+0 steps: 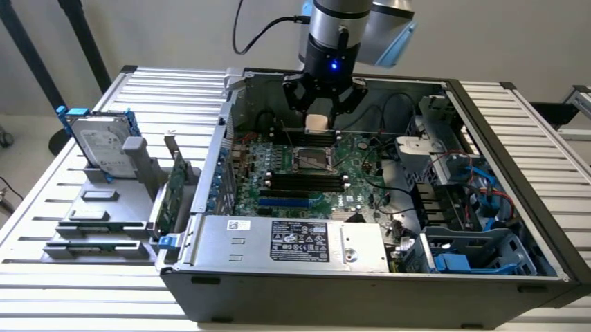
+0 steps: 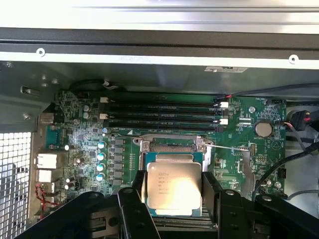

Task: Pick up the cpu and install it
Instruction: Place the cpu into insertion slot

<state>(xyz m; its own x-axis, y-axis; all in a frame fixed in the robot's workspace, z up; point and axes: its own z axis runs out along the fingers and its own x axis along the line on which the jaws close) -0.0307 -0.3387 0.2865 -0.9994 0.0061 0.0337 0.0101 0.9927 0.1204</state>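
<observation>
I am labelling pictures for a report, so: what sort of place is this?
Probably a robot workbench for computer assembly: an open dark grey metal computer case lies on a silver slatted metal table, and the black claw holds a small square silver-topped cpu.

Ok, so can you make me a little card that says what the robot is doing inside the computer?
holder: gripper, shut on the cpu
cpu: flat square chip with a silver top, pinched by two sides
where: held over the socket, not yet set in
socket: open metal frame on the green motherboard
box: computer case, lying with its side off
outside, at the exterior view's left: hard drive with blue rails and a green circuit card, both standing in a grey rack
</observation>
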